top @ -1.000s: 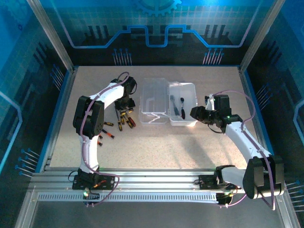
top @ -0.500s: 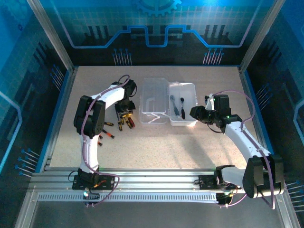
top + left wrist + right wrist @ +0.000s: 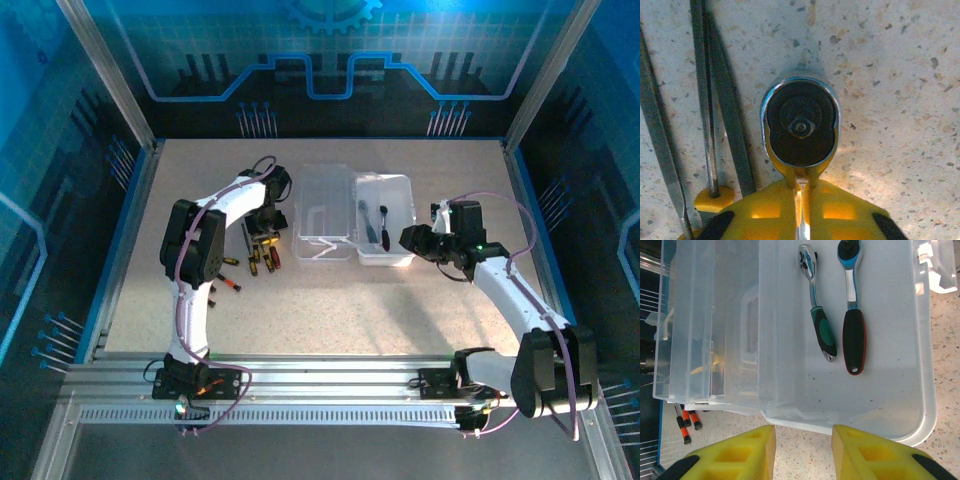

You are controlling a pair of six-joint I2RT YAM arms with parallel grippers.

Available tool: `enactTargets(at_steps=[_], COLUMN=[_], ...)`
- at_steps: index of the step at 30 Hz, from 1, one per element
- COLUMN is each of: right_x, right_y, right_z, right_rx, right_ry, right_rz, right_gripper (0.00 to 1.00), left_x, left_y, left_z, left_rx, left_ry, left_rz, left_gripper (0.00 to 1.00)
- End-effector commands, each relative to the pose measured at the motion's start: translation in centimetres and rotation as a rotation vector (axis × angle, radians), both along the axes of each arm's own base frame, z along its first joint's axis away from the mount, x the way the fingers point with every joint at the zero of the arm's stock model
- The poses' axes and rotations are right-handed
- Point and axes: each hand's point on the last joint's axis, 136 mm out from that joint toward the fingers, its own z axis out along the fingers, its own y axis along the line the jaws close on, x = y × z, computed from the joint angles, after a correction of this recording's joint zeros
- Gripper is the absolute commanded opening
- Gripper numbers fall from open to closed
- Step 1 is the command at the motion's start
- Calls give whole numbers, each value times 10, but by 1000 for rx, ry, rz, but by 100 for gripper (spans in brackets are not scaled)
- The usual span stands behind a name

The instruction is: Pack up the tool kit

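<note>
On the desk (image 3: 400, 300), case (image 3: 890, 390) open, two wrenches (image 3: 852, 315) inside. Right gripper (image 3: 803, 435) released, empty, at its near rim. Left gripper (image 3: 800, 187) clenched on a ratchet (image 3: 800, 125) neck beside screwdrivers (image 3: 705, 100); thin pinch, liable to pivot or slip on lifting.

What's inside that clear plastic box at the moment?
Inside the case lie two ratchet wrenches side by side: the green-handled wrench and the black-and-red-handled wrench. The cloudy lid blurs whatever lies behind it.
</note>
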Motion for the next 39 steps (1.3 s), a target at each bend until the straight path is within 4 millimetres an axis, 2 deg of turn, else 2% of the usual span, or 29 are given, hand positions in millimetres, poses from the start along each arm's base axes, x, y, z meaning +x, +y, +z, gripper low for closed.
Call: enactTargets(at_steps=[1, 6, 16, 18, 23, 25, 28, 35, 39], right_x=[-2, -2, -4, -6, -8, -9, -15, -19, -16], right_y=[-3, -2, 12, 18, 36, 46, 73, 139, 174], right_z=[9, 17, 34, 42, 79, 90, 104, 117, 118], right_rx=[11, 11, 34, 56, 75, 59, 43, 20, 0], right_ry=[-8, -13, -34, -36, -94, -114, -145, -199, -213], right_rz=[-8, 5, 32, 43, 108, 140, 230, 388, 464], right_gripper=[36, 38, 39, 40, 42, 44, 48, 55, 59], left_x=[5, 5, 13, 14, 15, 15, 13, 9, 5], left_y=[-17, -23, -30, -28, -18, -13, -12, -35, -52], left_z=[-21, -2, 51, 60, 83, 95, 123, 195, 220], left_rx=[-55, -108, -180, -176, -180, -198, -233, -398, -491], left_ry=[-34, -110, -246, -267, -338, -365, -435, -580, -621], left_rz=[-35, -59, -91, -94, -87, -69, -76, -116, -145], left_gripper=[4, 0, 0, 0, 0, 0, 0, 0, 0])
